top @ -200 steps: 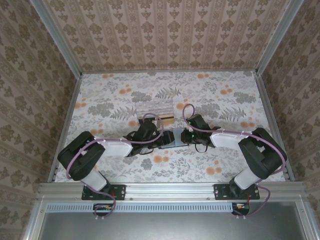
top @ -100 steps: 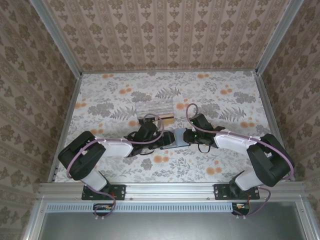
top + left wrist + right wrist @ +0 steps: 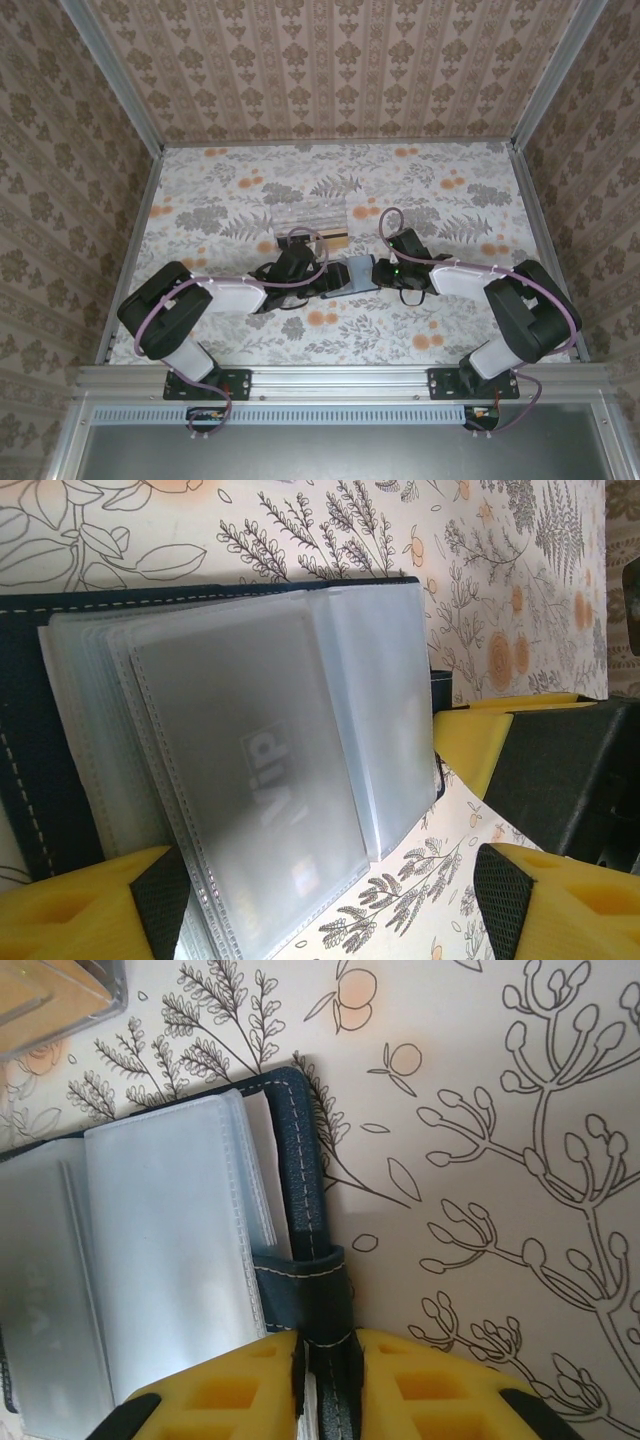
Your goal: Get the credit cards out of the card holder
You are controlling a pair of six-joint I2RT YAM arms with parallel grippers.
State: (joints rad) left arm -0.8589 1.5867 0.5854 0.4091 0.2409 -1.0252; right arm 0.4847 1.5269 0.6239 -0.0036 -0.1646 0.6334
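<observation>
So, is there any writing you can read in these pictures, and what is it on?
"vip": pale letters lying sideways on a card, seen through a frosted sleeve of the holder in the left wrist view.
No other words, numbers or signs can be read.

Clear plastic box [image 3: 308, 214] on floral table [image 3: 450, 200], mid-table; patterned wallpaper walls [image 3: 330, 70] around.
</observation>
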